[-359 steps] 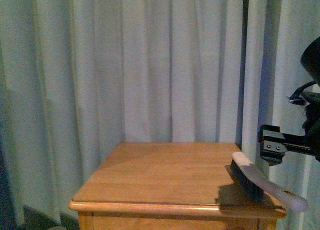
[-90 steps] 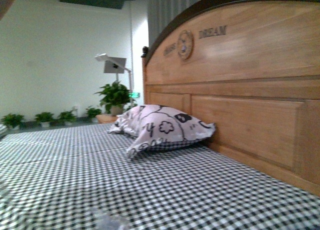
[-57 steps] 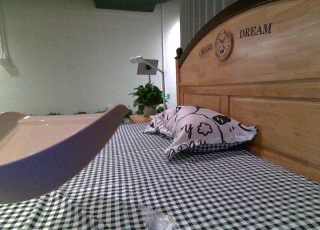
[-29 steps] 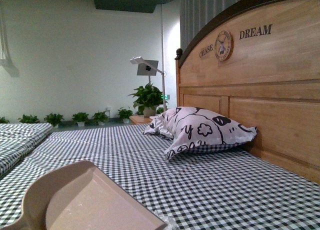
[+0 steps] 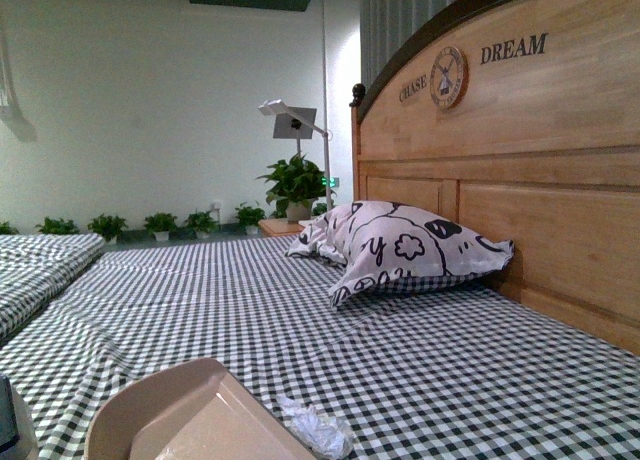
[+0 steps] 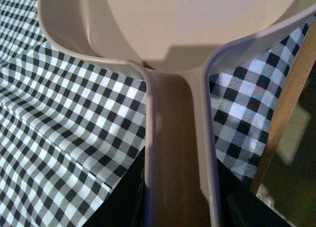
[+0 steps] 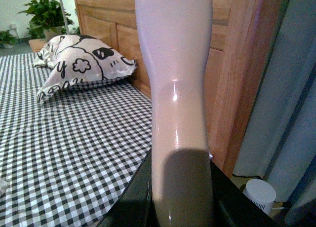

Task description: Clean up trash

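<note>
The trash (image 5: 318, 427), a small crumpled white wad, lies on the black-and-white checked bed sheet (image 5: 430, 370) near the front. The pale pink dustpan (image 5: 190, 420) rests just left of it, its lip almost touching the wad. In the left wrist view my left gripper (image 6: 180, 207) is shut on the dustpan's handle (image 6: 175, 138), and the pan (image 6: 168, 19) spreads out over the sheet. My right gripper (image 7: 180, 202) is shut on the brush's pale handle (image 7: 175, 79), held above the bed's right side. The brush's bristles are out of view.
A patterned pillow (image 5: 400, 245) leans against the wooden headboard (image 5: 540, 170). Potted plants (image 5: 290, 185) and a lamp (image 5: 292, 120) stand beyond the bed. A folded cover (image 5: 40, 270) lies at the left. A white round object (image 7: 259, 195) sits on the floor by the curtain (image 7: 291, 89).
The dustpan came down from in front of the camera onto the sheet and moved right toward the trash. The trash wad now shows beside its lip.
</note>
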You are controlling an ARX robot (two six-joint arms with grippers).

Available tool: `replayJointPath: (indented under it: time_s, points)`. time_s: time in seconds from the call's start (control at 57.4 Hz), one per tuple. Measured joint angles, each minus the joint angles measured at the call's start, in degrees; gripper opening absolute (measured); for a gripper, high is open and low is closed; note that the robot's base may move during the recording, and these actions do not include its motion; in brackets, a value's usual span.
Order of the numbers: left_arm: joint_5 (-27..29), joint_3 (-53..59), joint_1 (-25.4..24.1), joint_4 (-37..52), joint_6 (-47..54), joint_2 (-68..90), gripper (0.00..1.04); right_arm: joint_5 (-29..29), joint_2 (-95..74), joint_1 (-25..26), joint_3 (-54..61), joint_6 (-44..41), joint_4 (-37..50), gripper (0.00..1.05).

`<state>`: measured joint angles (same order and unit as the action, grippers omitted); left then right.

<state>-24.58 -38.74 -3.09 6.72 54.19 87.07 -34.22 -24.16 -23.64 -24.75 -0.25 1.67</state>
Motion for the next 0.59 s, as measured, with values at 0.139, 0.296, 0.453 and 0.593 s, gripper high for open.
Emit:
replayJointPath:
  time_s: [0.139, 0.296, 0.453, 0.593]
  points:
    - [-1.0, -1.0, 0.0, -2.6, 0.4, 1.6, 0.27, 0.0, 0.0, 0.0, 0.0, 0.0, 0.0, 0.19]
    - [-1.4, -2.3, -0.3, -4.5, 0.6, 3.1, 0.27, 0.0, 0.0, 0.0, 0.0, 0.0, 0.0, 0.19]
    - [-1.3, -3.6, -0.8, -5.3, 1.1, 4.6, 0.27, 0.0, 0.0, 0.0, 0.0, 0.0, 0.0, 0.19]
    - [-0.9, -3.7, -1.0, -5.2, 1.1, 5.1, 0.27, 0.0, 0.0, 0.0, 0.0, 0.0, 0.0, 0.19]
